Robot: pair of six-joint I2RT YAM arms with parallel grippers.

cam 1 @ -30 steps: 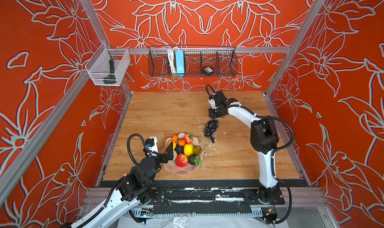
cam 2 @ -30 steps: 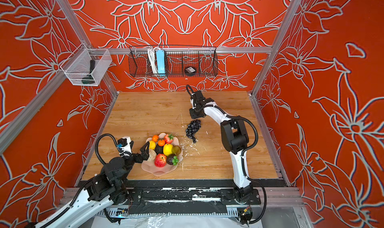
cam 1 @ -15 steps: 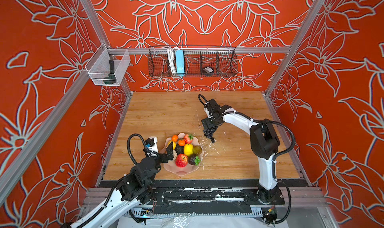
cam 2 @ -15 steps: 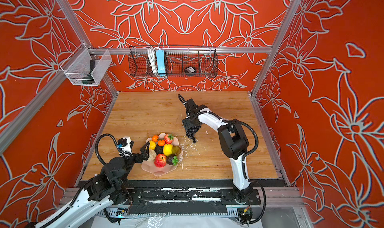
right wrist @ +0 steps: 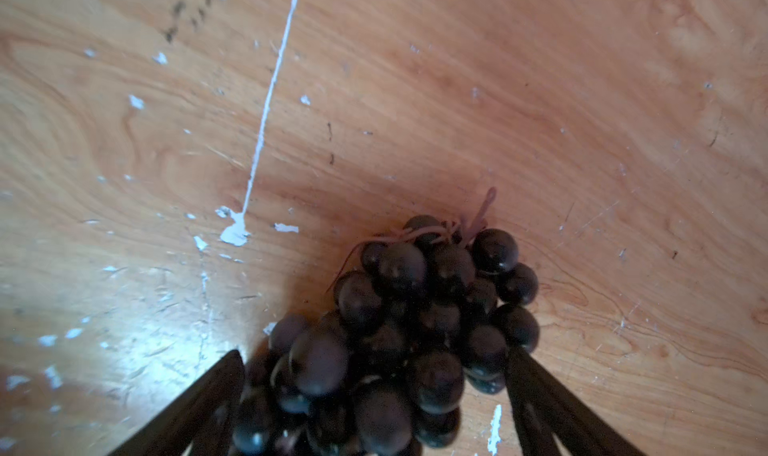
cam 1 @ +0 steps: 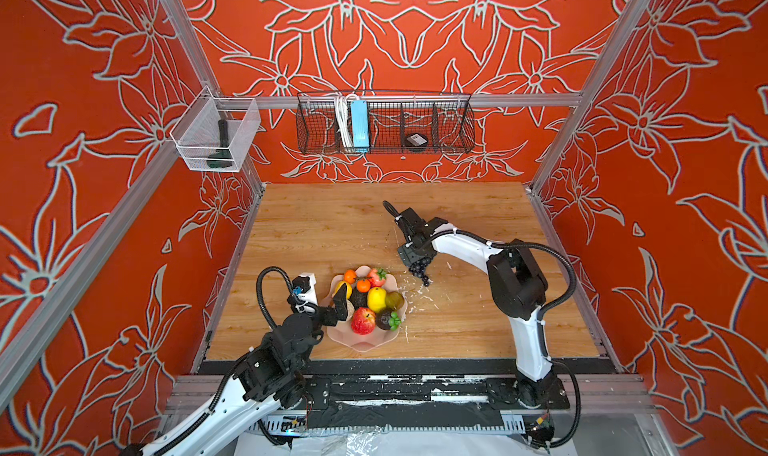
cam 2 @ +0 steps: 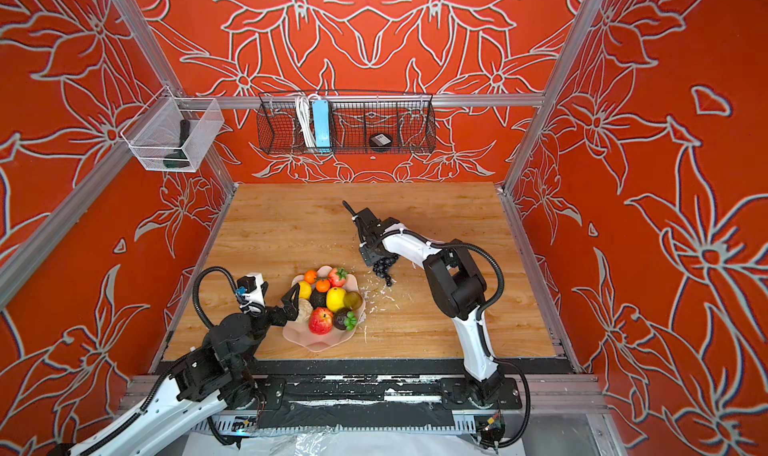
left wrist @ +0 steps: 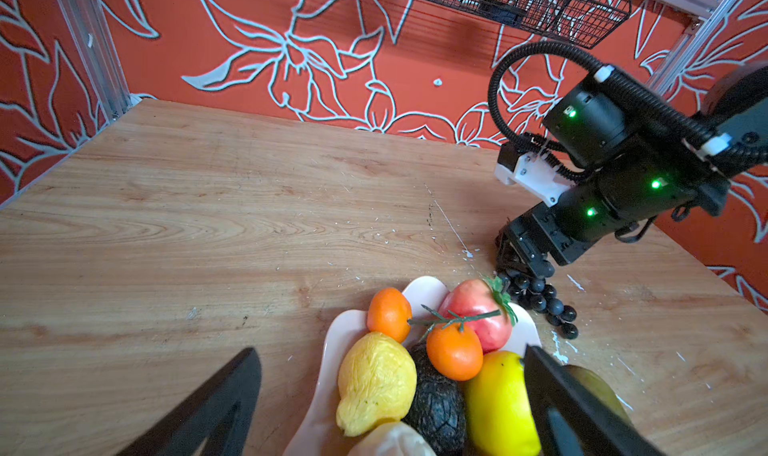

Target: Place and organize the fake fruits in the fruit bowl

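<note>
The pale pink fruit bowl [cam 1: 361, 346] [cam 2: 321, 345] stands near the table's front edge. It holds several fake fruits: a yellow lemon [cam 1: 376, 299], a red apple [cam 1: 363, 321], a strawberry [cam 1: 376, 276], two small oranges [left wrist: 454, 352] and a dark avocado [left wrist: 436, 404]. A dark grape bunch [cam 1: 419, 270] [right wrist: 399, 308] lies on the wood just behind and to the right of the bowl. My right gripper [cam 1: 411, 259] [right wrist: 374, 356] is open, low over the bunch, with a finger on each side of the grapes. My left gripper [cam 1: 340, 304] [left wrist: 390, 352] hangs open over the bowl's left side, holding nothing.
A black wire basket [cam 1: 384, 123] with a blue power strip hangs on the back wall. A clear bin [cam 1: 214, 135] is mounted on the left rail. White flecks [cam 1: 419, 293] litter the wood near the bowl. Red walls close in the table on three sides.
My right gripper has opened and come forward and down from behind the grape bunch, so its fingers now straddle the grapes. The left arm and the bowl have not moved.
</note>
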